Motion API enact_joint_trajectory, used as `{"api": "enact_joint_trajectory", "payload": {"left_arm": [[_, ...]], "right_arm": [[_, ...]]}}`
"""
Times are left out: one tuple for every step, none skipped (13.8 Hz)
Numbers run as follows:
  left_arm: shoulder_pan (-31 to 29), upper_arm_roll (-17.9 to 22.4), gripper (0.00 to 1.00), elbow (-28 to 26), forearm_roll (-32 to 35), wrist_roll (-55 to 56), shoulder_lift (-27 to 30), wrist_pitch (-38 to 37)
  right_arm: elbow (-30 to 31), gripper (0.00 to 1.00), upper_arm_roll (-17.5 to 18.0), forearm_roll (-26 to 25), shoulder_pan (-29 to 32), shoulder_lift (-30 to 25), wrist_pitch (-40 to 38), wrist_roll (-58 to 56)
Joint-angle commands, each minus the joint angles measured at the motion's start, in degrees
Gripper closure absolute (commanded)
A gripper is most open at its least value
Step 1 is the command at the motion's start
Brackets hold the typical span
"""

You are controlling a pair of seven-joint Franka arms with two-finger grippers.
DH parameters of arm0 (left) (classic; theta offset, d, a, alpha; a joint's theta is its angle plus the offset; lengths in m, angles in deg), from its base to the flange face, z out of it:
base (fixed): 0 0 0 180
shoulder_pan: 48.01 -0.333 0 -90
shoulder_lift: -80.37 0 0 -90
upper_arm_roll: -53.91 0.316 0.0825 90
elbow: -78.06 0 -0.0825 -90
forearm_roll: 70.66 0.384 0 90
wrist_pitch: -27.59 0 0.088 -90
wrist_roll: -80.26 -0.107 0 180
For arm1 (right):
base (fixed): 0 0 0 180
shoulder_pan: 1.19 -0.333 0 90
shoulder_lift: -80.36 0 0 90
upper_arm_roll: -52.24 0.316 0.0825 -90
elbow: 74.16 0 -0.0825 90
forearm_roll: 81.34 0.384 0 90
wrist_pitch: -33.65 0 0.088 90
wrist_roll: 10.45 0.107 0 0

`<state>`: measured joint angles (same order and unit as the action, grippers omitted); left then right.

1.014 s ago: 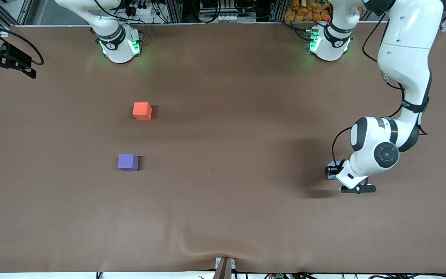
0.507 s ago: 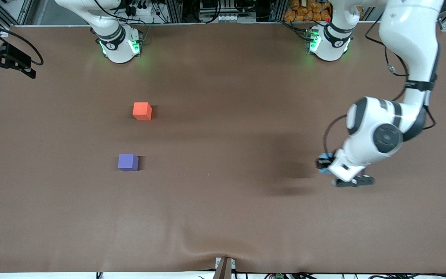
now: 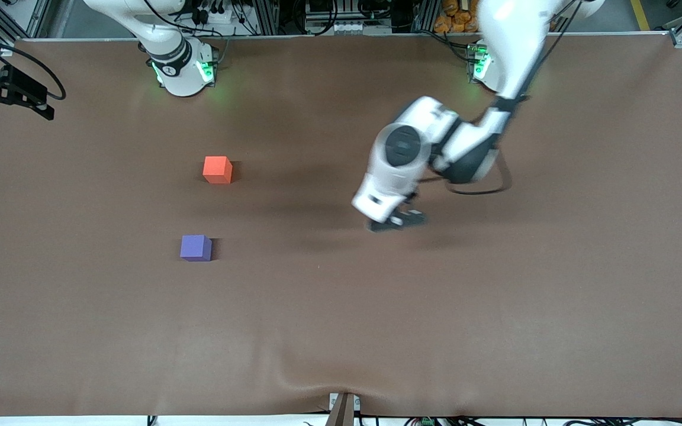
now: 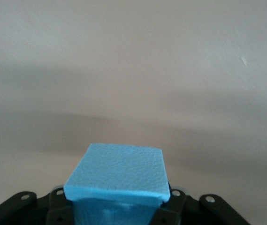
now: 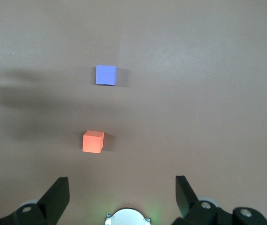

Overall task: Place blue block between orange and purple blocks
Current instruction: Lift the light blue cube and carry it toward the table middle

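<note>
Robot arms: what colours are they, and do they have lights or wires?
Both arms are glossy white with black joint rings. The left arm has a round grey cap and a looping black cable. Green lights glow at both bases. The right gripper has black fingers.

In the front view the left arm's own wrist is hiding the left gripper (image 3: 389, 222) and the blue block (image 4: 117, 176), motion is blurring that arm, and the picture's edge is cutting off the block's lower part in the left wrist view.
</note>
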<state>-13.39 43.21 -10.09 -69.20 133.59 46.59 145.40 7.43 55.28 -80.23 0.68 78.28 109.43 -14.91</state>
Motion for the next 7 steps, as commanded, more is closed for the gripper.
{"api": "enact_joint_trajectory", "payload": {"left_arm": [[8.07, 1.38, 0.46, 7.8, 0.82, 4.4, -8.22, -0.22], [10.63, 2.09, 0.46, 8.33, 0.82, 5.11, -9.54, 2.05], [12.92, 2.96, 0.46, 8.42, 0.99, 7.73, -10.6, 6.08], [14.42, 3.93, 0.46, 8.42, 0.91, 10.19, -11.56, 10.81], [15.65, 4.46, 0.46, 8.42, 0.99, 11.0, -12.53, 12.86], [16.62, 4.73, 0.46, 8.42, 1.08, 11.09, -13.5, 13.32], [17.06, 5.6, 0.46, 8.42, 0.99, 11.01, -14.46, 13.41]], "right_arm": [[-0.12, 0.0, 0.47, -0.14, 0.59, -0.3, -0.46, 0.78], [-0.12, 0.0, 0.47, -0.14, 0.5, -0.21, -0.46, 0.78], [-0.03, 0.0, 0.47, -0.14, 0.5, -0.21, -0.46, 0.78], [-0.03, 0.0, 0.47, -0.14, 0.59, -0.21, -0.46, 0.78], [-0.03, 0.0, 0.47, -0.14, 0.59, -0.21, -0.46, 0.78], [-0.03, 0.0, 0.47, -0.14, 0.59, -0.21, -0.54, 0.78], [-0.03, 0.0, 0.47, -0.14, 0.59, -0.21, -0.54, 0.78]]}}
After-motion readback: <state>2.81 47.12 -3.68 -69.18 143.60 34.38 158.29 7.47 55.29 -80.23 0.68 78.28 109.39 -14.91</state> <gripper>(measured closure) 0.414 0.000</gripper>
